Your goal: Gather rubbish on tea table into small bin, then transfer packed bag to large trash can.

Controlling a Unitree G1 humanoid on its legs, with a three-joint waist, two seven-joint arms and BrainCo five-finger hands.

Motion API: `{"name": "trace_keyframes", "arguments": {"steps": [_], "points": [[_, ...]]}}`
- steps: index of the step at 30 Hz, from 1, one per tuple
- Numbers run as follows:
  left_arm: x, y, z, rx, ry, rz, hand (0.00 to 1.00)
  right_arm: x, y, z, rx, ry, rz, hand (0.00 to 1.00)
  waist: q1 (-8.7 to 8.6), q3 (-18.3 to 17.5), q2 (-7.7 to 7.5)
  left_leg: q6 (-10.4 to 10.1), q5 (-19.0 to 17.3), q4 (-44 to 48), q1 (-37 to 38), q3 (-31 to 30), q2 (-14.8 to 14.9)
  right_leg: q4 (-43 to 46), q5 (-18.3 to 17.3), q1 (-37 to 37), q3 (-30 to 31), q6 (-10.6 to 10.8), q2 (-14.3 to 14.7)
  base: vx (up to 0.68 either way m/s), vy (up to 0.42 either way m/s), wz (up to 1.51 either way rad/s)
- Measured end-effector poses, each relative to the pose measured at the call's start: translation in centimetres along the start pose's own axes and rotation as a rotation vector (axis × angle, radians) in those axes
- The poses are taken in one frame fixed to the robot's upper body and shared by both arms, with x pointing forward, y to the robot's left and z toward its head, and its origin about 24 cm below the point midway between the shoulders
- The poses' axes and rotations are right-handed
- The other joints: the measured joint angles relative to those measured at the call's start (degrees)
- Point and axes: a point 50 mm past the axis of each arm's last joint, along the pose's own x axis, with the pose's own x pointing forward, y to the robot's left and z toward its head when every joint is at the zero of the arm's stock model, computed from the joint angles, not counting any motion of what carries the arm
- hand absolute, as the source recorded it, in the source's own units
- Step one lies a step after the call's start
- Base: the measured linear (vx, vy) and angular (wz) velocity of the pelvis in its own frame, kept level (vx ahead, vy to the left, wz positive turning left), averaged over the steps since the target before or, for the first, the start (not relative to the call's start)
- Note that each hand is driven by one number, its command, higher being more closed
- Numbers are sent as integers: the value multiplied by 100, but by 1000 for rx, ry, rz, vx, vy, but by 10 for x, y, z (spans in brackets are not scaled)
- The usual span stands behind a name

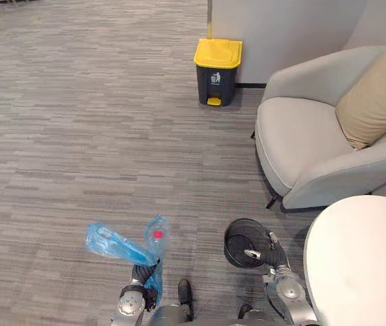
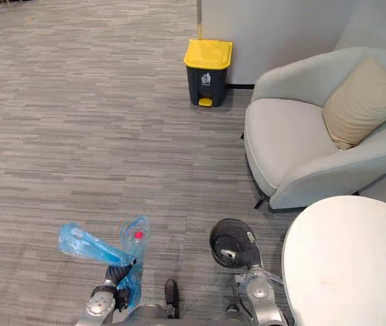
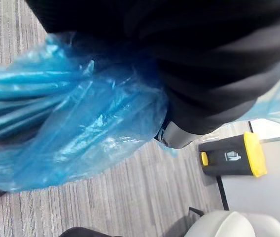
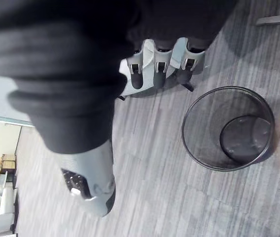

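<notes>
Left eye view, carpet (image 1: 77,122), armchair (image 1: 295,139), yellow-lidded bin (image 1: 217,71), blue bag (image 1: 119,248)

Lower left: left hand (image 2: 116,274) clutching a blue bag (image 2: 88,246) with a red item inside. Lower centre: right hand (image 2: 249,252) over the black mesh bin (image 2: 219,234) on the floor (image 2: 77,136). Lower right: round white table (image 2: 349,265). Right: grey armchair (image 2: 295,142) with tan cushion (image 2: 363,102). Top centre: yellow-lidded trash can (image 2: 208,71).

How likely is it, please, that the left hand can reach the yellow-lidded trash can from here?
Probably not: the left hand, shut on the blue bag, is far from the trash can, with bare carpet between. Nothing blocks the path.
</notes>
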Motion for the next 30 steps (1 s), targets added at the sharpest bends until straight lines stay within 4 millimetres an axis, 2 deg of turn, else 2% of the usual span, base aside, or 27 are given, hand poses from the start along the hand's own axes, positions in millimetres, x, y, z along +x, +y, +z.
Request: {"name": "trace_keyframes", "arguments": {"steps": [1, 2, 3, 6, 8, 9, 11, 12, 13, 14, 15, 16, 18, 20, 22, 23, 24, 25, 27, 28, 29, 30], "points": [[1, 0, 1, 2, -5, 0, 100, 0, -1, 0, 5, 1, -7, 0, -2, 3, -17, -12, -26, 1, -50, 24, 3, -4, 1, -6, -72, 1, -37, -2, 38, 60], [4, 2, 6, 7, -19, 0, 100, 0, -3, -1, 21, 7, -19, 0, -31, 14, -74, 79, -248, 143, -177, 611, 95, -3, -11, 15, -269, 20, -88, 44, 47, 86], [6, 1, 10, 5, -34, -1, 100, 0, -5, -1, 41, 13, -34, 0, -106, 41, -129, 83, -360, 443, -330, 1065, 216, 23, -47, 63, -455, 68, -146, 58, 37, 91], [4, 3, 6, 10, -22, 1, 100, 2, -5, 0, 44, 13, -34, 0, -114, 23, -250, 137, -388, 603, -363, 1019, 111, 35, -104, 175, -546, 147, -262, 116, 30, 41], [3, 3, 5, 12, -18, -1, 100, 2, -6, 0, 46, 13, -36, 0, -94, 13, -288, 246, -594, 673, -365, 921, -68, 116, -171, 218, -590, 238, -408, 139, 90, 19], [3, 2, 5, 16, -18, -5, 100, 2, -7, 0, 51, 16, -43, 0, -89, 32, -301, 311, -783, 835, -391, 886, -105, 468, -285, 152, -556, 244, -588, 134, 95, 17], [2, 3, 3, 21, -14, -16, 100, 2, -7, -2, 53, 22, -45, 0, -110, 34, -280, 354, -1046, 1150, -423, 839, -104, 1292, -345, -100, -308, 155, -805, 159, 100, 23], [0, 6, 1, 30, -10, -14, 100, 0, -7, -5, 54, 31, -44, 0, -150, 46, -307, 388, -1182, 1236, -333, 696, -139, 2227, -226, -429, 83, -53, -958, 216, 110, 35], [1, 8, 3, 35, -18, -10, 100, -3, -7, -8, 53, 42, -44, 0, -173, 67, -293, 434, -1224, 1225, -249, 560, -138, 2887, -126, -764, 424, -285, -982, 217, 97, 44], [1, 9, 3, 39, -20, -8, 100, -5, -7, -12, 54, 52, -43, 0, -212, 73, -282, 445, -1262, 1232, -229, 469, -116, 3168, -292, -947, 692, -244, -882, 239, 56, 58], [2, 13, 4, 51, -25, -2, 100, -8, -6, -16, 54, 67, -34, 0, -302, 116, -229, 467, -1286, 1208, -158, 254, -58, 3338, -726, -1190, 1058, -182, -512, 252, 11, 64], [2, 14, 4, 52, -25, 1, 100, -10, -7, -19, 50, 77, -29, 0, -323, 125, -235, 462, -1311, 1135, -31, 148, -30, 3297, -961, -1408, 1201, -206, -234, 263, -1, 56], [2, 18, 4, 62, -25, 8, 100, -10, -9, -22, 54, 88, -31, 0, -325, 131, -235, 441, -1436, 1121, 199, 60, 14, 2972, -1024, -1705, 1147, -264, 92, 272, -25, 33], [3, 20, 5, 68, -29, 12, 100, -11, -10, -26, 49, 106, -31, 0, -343, 130, -240, 299, -1590, 1181, 422, -14, 8, 2423, -977, -1896, 1027, -330, 276, 323, -77, 40], [4, 21, 7, 69, -34, 12, 100, -15, -11, -32, 46, 123, -33, 0, -403, 130, -248, 136, -1776, 1270, 555, -206, -25, 1799, -704, -1926, 953, -576, 366, 336, -121, 67], [4, 21, 6, 75, -33, 12, 100, -20, -11, -38, 48, 143, -35, 0, -482, 78, -328, -51, -2015, 1495, 579, -352, -57, 1536, -274, -1881, 957, -716, 342, 493, -200, 86], [4, 21, 6, 80, -30, 11, 100, -22, -14, -41, 50, 155, -42, 0, -496, 55, -325, -162, -2168, 1676, 584, -438, 17, 1594, -110, -1790, 876, -775, 369, 463, -194, 74], [3, 19, 5, 75, -28, 9, 100, -23, -16, -43, 49, 161, -47, 0, -472, 21, -238, -258, -2217, 1791, 599, -436, 121, 1573, -148, -1753, 779, -779, 423, 493, -194, 39], [1, 11, 4, 51, -24, -4, 100, -22, -18, -38, 57, 139, -55, 0, -459, 72, -48, -472, -2309, 2806, 287, -135, 498, 1342, -279, -1397, 616, -932, 670, 476, -193, 16], [1, 9, 4, 37, -23, -3, 100, -22, -18, -36, 66, 131, -56, 0, -453, 89, -20, -504, -2287, 3296, 167, -39, 627, 1251, -292, -1230, 615, -952, 749, 361, -151, -2], [-1, 7, 5, 11, -23, 5, 100, -21, -17, -31, 79, 113, -56, 0, -445, 114, -4, -722, -2155, 4207, -58, 100, 858, 1084, -313, -913, 648, -987, 859, 432, -123, -27], [-4, 5, 6, -14, -36, 12, 100, -20, -17, -24, 91, 81, -59, 0, -385, 138, -15, -677, -2214, 5169, -300, 304, 1177, 952, -367, -524, 775, -1073, 979, 426, -103, -56]]}}
